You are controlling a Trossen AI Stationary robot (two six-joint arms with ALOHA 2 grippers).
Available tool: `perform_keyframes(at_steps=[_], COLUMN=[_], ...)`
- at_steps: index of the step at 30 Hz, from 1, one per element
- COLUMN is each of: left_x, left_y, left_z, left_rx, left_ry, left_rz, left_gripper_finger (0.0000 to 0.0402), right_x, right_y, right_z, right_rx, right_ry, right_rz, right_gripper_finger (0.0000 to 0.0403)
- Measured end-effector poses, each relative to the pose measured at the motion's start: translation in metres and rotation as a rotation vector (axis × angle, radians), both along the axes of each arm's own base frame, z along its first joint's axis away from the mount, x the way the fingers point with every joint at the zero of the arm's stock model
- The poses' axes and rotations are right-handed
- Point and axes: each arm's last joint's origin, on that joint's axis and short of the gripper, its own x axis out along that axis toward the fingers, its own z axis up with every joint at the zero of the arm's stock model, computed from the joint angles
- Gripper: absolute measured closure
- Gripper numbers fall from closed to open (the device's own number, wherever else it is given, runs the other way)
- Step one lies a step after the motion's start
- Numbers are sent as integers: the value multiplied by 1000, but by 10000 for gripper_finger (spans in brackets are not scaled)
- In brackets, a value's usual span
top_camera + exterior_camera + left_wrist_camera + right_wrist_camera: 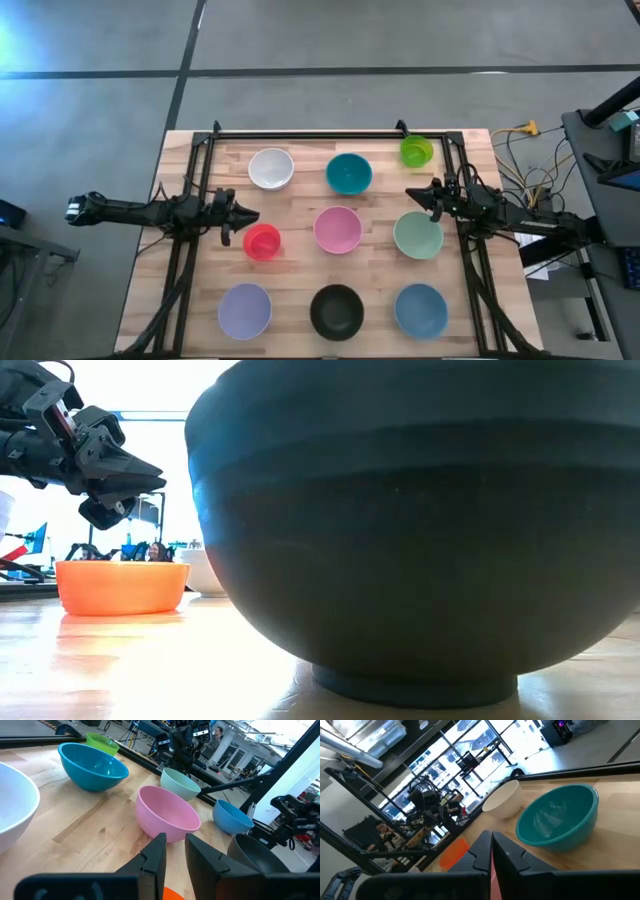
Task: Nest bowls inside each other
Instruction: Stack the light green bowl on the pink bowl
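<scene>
Left pincer (248, 217), its fingers parted a little and gripping nothing, hovered just beside the red bowl (262, 242). Right pincer (413, 195), its fingers pressed together and empty, hung between the lime bowl (416, 151) and the mint bowl (418, 235). Nothing had been nested: the white (271, 168), teal (349, 173), pink (338, 229), lavender (245, 310), black (336, 311) and blue (420, 310) bowls each sat apart on the counter (300, 205). Judging by this, the whole job remained.

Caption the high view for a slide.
Nine bowls set apart in three rows on a wooden table, left gripper by the red bowl, none nested yet.
</scene>
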Motion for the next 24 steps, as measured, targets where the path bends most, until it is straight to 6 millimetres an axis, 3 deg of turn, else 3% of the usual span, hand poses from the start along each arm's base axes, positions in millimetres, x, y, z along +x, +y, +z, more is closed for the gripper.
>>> perform_keyframes(at_steps=[11, 24], left_x=[0, 0], left_y=[0, 0], left_z=[0, 0], left_rx=[0, 0], left_ry=[0, -1], left_rz=[0, 0], left_gripper_finger=[346, 346], right_x=[-4, -5], right_y=[0, -3], right_z=[24, 27], right_rx=[306, 376], right_ry=[-361, -436], right_rz=[24, -73], right_gripper_finger=[394, 394])
